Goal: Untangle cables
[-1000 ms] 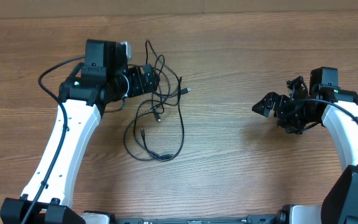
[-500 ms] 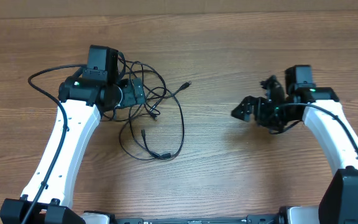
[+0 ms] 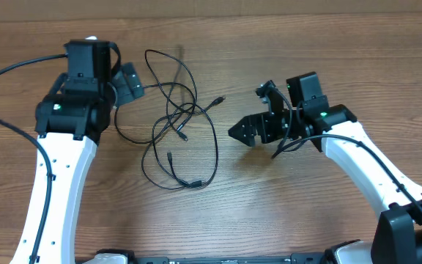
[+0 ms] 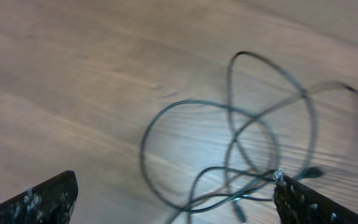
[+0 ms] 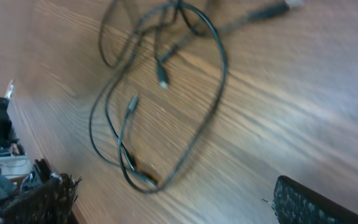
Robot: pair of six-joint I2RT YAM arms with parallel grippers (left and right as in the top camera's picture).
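Overhead: cables (image 3: 189, 182) lie loose mid-table between left hand (image 3: 124, 76) and right hand (image 3: 253, 111), both gaping, empty.

Left wrist view: you get only the ends of left fingers (image 4: 42, 199), rest cut by bottom edge. Cables (image 4: 241, 149) ahead of fingers smeared, farthest loop near ghosted. Right wrist view: right fingers (image 5: 322, 202) cropped likewise, cable loops ahead run off top edge, blurred. Overhead: plug tips (image 3: 220, 99) too small for you to tell type; which strand lies over which, unreadable.
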